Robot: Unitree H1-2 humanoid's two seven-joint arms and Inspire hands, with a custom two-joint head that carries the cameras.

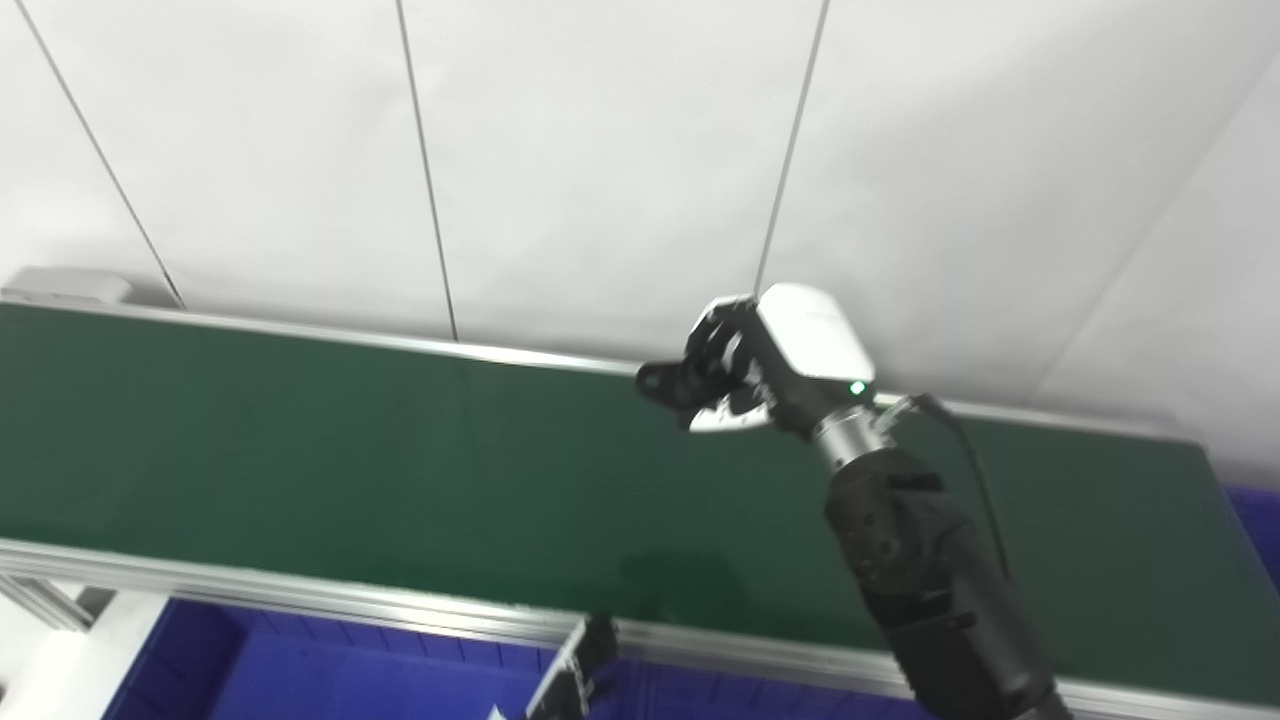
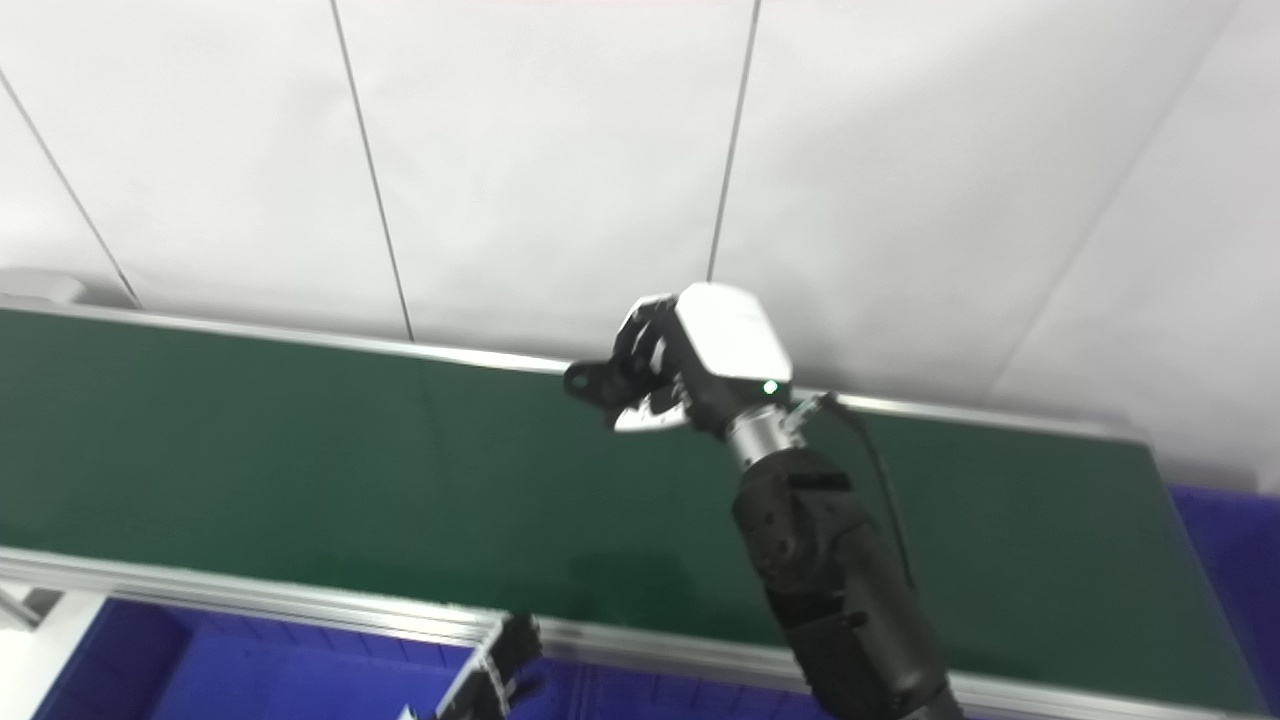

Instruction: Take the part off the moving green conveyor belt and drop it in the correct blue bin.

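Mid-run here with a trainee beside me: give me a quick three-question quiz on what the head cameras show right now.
1. True or false: the right hand hangs over the blue bin.
2. Where does the left hand show? A) low in the picture, by the near rail of the green conveyor belt; B) above the belt's far rail; C) at the belt's right end.
3. Fill in: the right hand's fingers are ____ (curled or spread flat).

Key: 1 false, it is over the belt; 2 A; 3 curled. Whether they hold a part cannot be told.
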